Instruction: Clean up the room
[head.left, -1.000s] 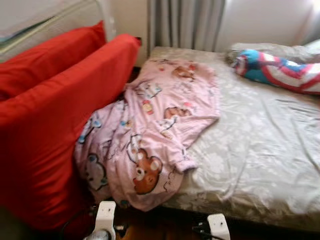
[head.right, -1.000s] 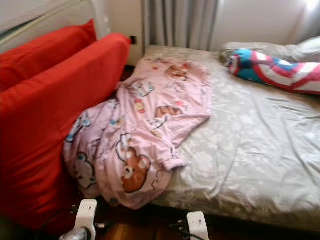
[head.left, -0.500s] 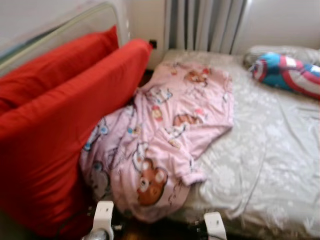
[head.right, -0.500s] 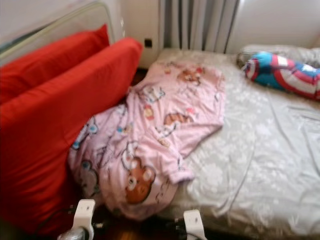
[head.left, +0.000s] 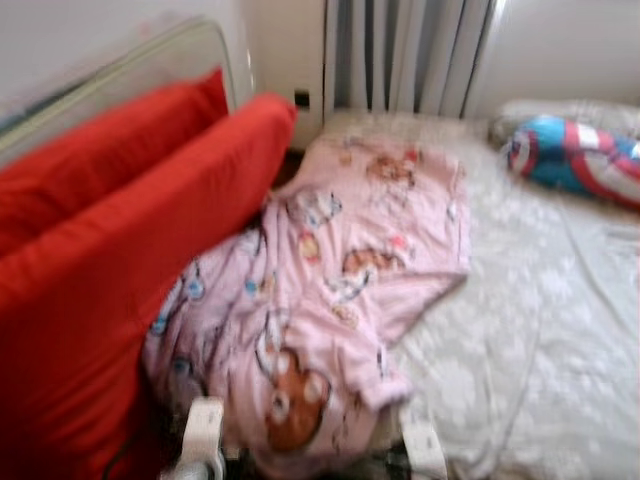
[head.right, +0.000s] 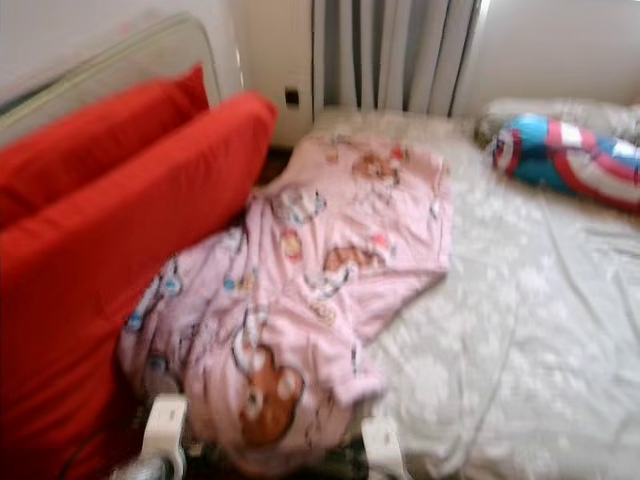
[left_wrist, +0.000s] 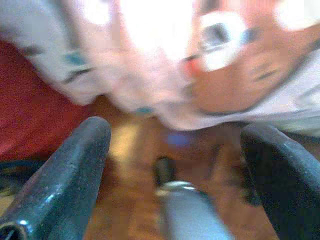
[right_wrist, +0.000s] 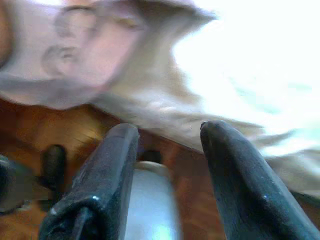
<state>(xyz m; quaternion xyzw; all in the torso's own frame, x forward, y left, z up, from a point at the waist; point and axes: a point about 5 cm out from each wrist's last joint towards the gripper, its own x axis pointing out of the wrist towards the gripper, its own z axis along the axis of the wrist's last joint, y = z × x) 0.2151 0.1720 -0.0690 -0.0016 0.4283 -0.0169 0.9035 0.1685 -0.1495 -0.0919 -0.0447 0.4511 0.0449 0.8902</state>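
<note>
The left gripper (left_wrist: 175, 150) hangs low over the wooden floor (left_wrist: 135, 165) at the foot of the bed, its 2 black fingers (left_wrist: 65, 175) spread wide apart with nothing between them. The right gripper (right_wrist: 165, 165) hangs beside it, fingers (right_wrist: 95, 180) parted and empty, just below the bed's edge. A pink blanket (head.left: 330, 280) with bear prints lies rumpled across the bed's near corner, spilling over the edge toward both grippers and against 2 red cushions (head.left: 110, 270). The grey sheet (head.left: 540, 330) covers the mattress; a blue, red and white pillow (head.left: 575, 160) lies at the far end. Grey curtains (head.left: 410, 50) hang behind.
</note>
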